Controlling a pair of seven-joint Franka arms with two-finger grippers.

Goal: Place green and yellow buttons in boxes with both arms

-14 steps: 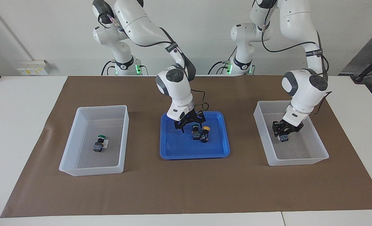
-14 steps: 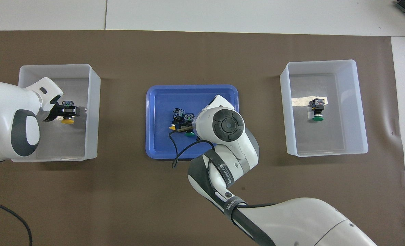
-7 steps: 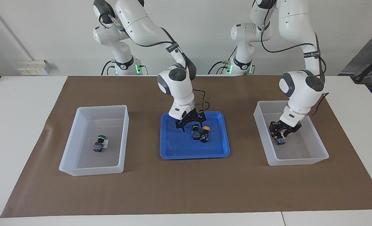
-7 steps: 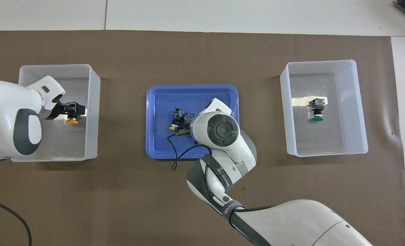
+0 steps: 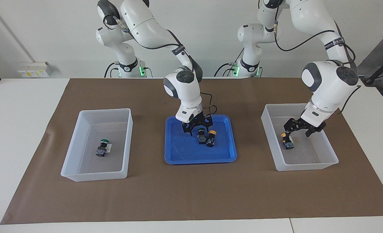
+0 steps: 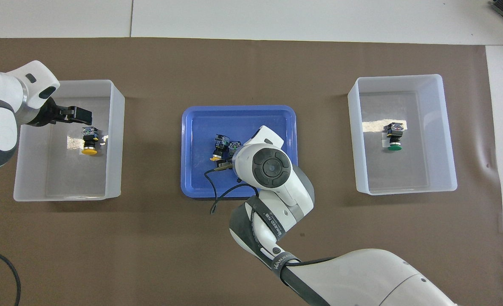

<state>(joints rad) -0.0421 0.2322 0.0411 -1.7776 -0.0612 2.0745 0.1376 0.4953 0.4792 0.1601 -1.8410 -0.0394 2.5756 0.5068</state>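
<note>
The left gripper (image 5: 299, 128) hangs released over the box (image 5: 330, 160) at its end of the worktop, where a yellow button (image 5: 287, 142) lies. The right gripper (image 5: 198, 126) stands spread around a green button (image 5: 201, 136) in the blue tray (image 5: 178, 155), a second yellow button (image 5: 211, 138) touching it. Another green button (image 5: 102, 147) lies in the other box (image 5: 81, 171).

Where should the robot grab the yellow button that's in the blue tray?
Probably its blocky black body, from straight above. The yellow button lies on its side in the blue tray, so the body's flat faces suit fingers better than the round cap. The green button lies close beside it, leaving little room.
</note>
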